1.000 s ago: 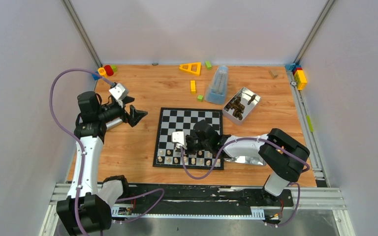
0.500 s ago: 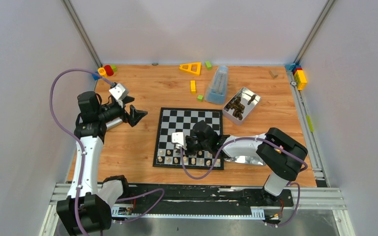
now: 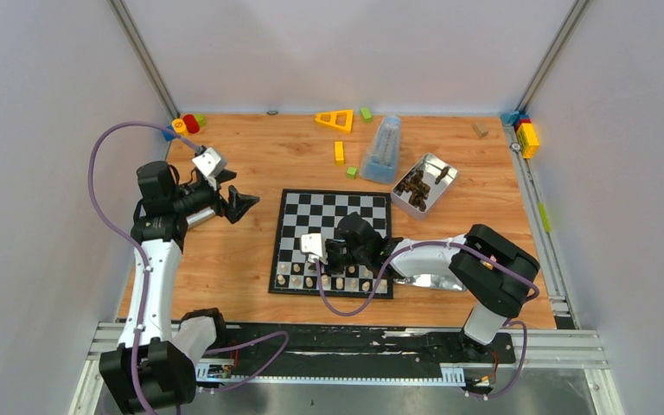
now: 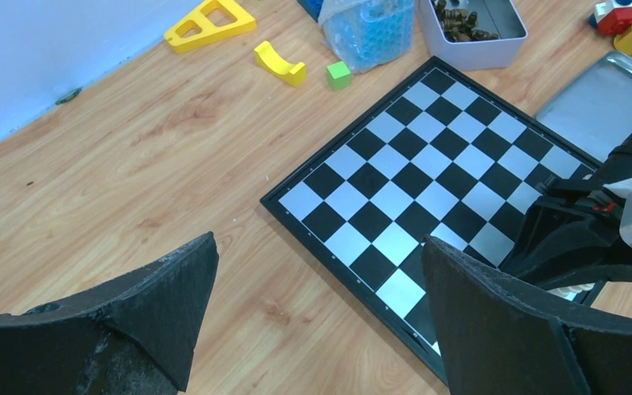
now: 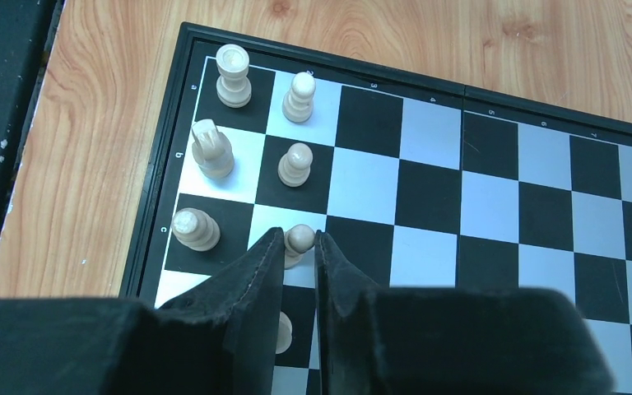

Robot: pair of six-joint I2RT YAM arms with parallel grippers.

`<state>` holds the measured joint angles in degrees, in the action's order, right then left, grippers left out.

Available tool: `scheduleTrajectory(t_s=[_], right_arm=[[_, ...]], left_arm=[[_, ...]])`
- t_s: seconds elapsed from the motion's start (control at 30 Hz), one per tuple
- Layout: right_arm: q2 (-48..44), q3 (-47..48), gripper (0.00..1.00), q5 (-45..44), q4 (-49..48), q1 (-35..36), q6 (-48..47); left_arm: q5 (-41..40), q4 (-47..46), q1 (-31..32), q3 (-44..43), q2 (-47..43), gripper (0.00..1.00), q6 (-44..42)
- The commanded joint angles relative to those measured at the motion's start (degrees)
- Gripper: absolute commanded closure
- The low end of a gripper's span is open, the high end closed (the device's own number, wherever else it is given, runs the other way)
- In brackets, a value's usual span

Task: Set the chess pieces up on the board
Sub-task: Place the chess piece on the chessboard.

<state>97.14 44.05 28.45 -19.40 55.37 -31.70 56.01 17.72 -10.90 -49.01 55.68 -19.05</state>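
The black-and-white board lies in the middle of the table and also shows in the left wrist view and right wrist view. Several cream chess pieces stand in its two near rows. In the right wrist view I see a rook, a knight, a bishop and several pawns. My right gripper is shut on a cream pawn over a white square in the second row; it hovers low over the board's near left part. My left gripper is open and empty, above the wood left of the board.
A metal tin with dark pieces stands at the back right of the board. A clear bag lies behind it. A flat metal lid lies right of the board. Yellow and green blocks are scattered at the back.
My right arm has stayed almost still over the board with the pawn in its fingers. The left arm has not moved.
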Motion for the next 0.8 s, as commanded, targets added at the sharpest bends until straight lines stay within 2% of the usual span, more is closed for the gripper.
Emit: scheduleTrajectory(t_s=[0.0, 0.23, 0.77], right_arm=[[-0.62, 1.47, 0.78, 0.06, -0.25, 0.34, -0.74], [-1.71, 1.47, 0.71, -0.28, -0.21, 0.41, -0.81], [-5.87, 2.53, 0.64, -0.27, 2.94, 0.39, -1.23]], left_arm=[[0.33, -1.19, -0.41, 0.32, 0.17, 0.0, -1.58], [0.24, -1.32, -0.35, 0.23, 0.46, 0.0, -1.65], [-0.29, -0.77, -0.35, 0.15, 0.87, 0.0, -2.51]])
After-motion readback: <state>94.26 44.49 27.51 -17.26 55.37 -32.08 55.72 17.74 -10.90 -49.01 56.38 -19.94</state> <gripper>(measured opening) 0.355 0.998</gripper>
